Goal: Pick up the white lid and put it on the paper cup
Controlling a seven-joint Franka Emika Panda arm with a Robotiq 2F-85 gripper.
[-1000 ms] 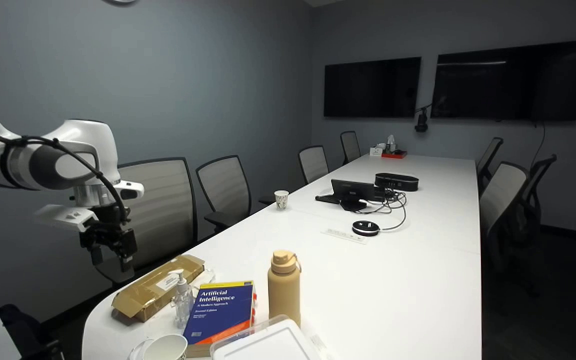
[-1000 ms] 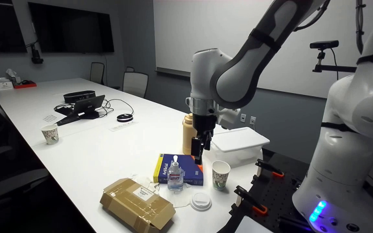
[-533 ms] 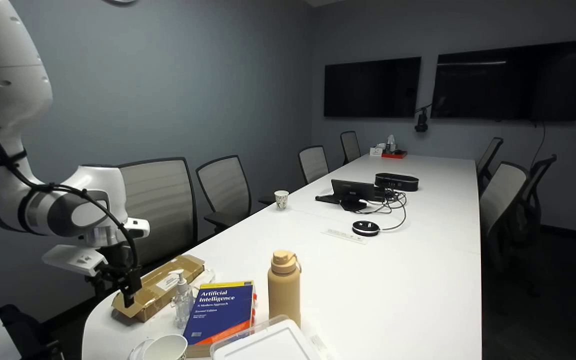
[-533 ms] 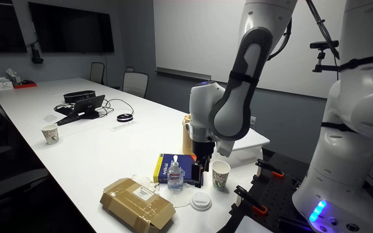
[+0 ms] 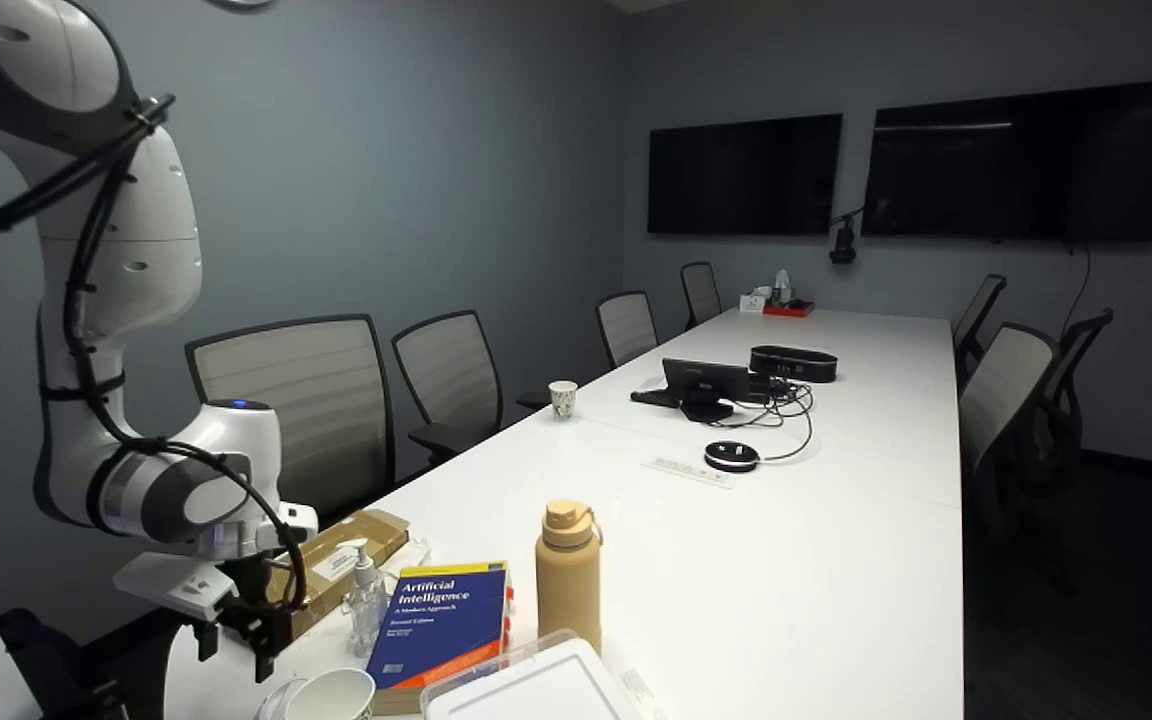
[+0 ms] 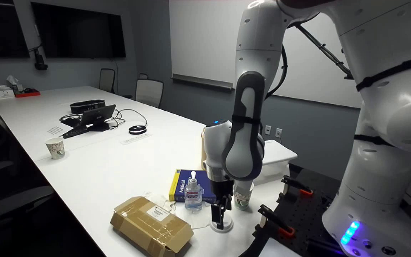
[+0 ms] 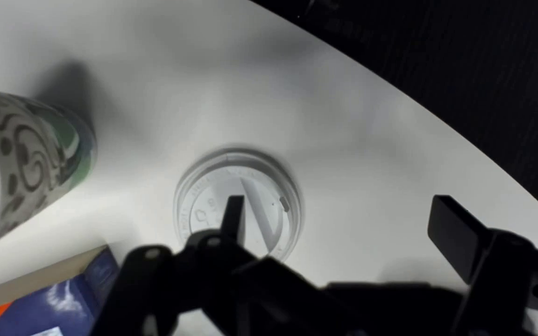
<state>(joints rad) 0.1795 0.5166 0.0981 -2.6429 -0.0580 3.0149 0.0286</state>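
The white lid [image 7: 264, 210] lies flat on the table; it also shows in an exterior view [image 6: 227, 224] and, partly hidden by the cup, in an exterior view [image 5: 279, 697]. The patterned paper cup [image 6: 242, 200] stands upright beside it, mouth up; the arm hides part of its rim. It also shows in an exterior view [image 5: 331, 694] and at the left edge of the wrist view [image 7: 31, 158]. My gripper [image 7: 341, 212] is open and empty above the table by the lid. In the wrist view one finger overlaps the lid and the other is right of it. The gripper shows in both exterior views [image 5: 236, 662] [image 6: 222, 217].
A blue book [image 6: 198, 184], a sanitizer bottle [image 6: 193, 196] and a cardboard box [image 6: 152, 225] lie near the lid. A tan bottle [image 5: 568, 590] and a lidded plastic box [image 6: 277, 162] stand beyond. Clamps [image 6: 277, 221] line the table's edge. Another cup [image 6: 55, 148] stands far off.
The arm has come down and my gripper has dropped from higher up to just over the lid. The lid and cup have not moved.
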